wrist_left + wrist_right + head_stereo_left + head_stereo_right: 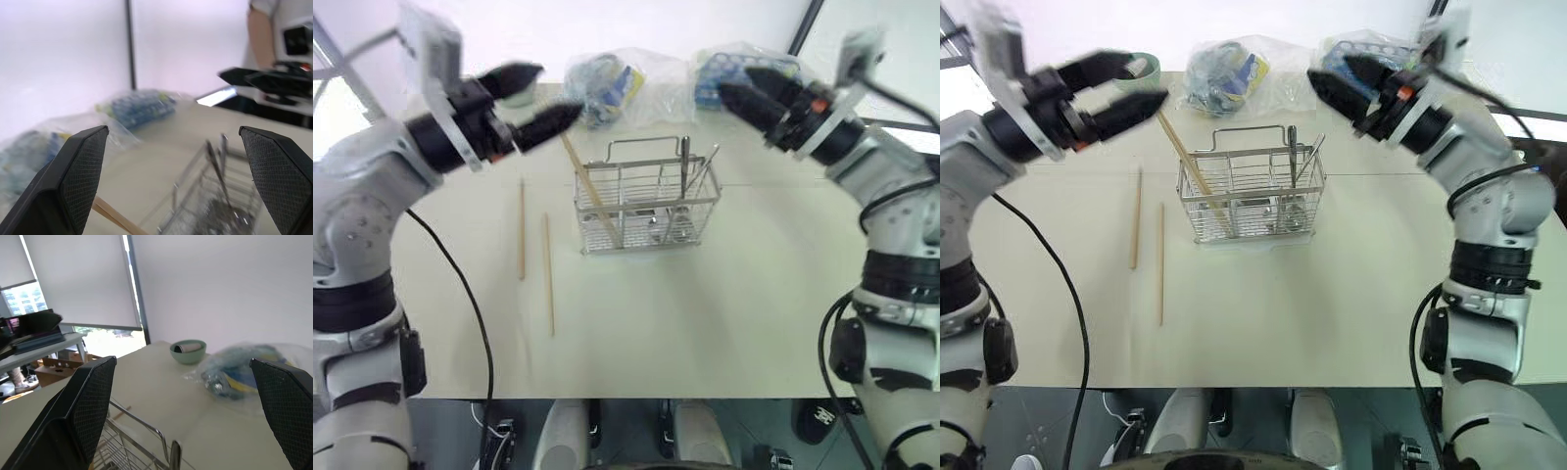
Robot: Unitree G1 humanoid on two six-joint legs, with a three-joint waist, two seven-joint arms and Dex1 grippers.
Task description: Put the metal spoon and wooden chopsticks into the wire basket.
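Observation:
The wire basket [636,208] stands at mid-table. The metal spoon [684,164] stands in its right end, handle up, beside another thin metal handle. Two wooden chopsticks lean in the basket's left end. Two more chopsticks [522,230] lie flat on the table to the left, side by side. My left gripper [558,90] hovers open above and left of the basket, nothing between its fingers [83,171]. My right gripper [736,82] hovers open above and right of it, also empty, its fingers [93,401] spread wide.
Clear plastic bags of blue items [607,83] lie at the table's far edge behind the basket. A green bowl [188,351] sits at the far left corner. A person [264,34] stands beyond the table on the right.

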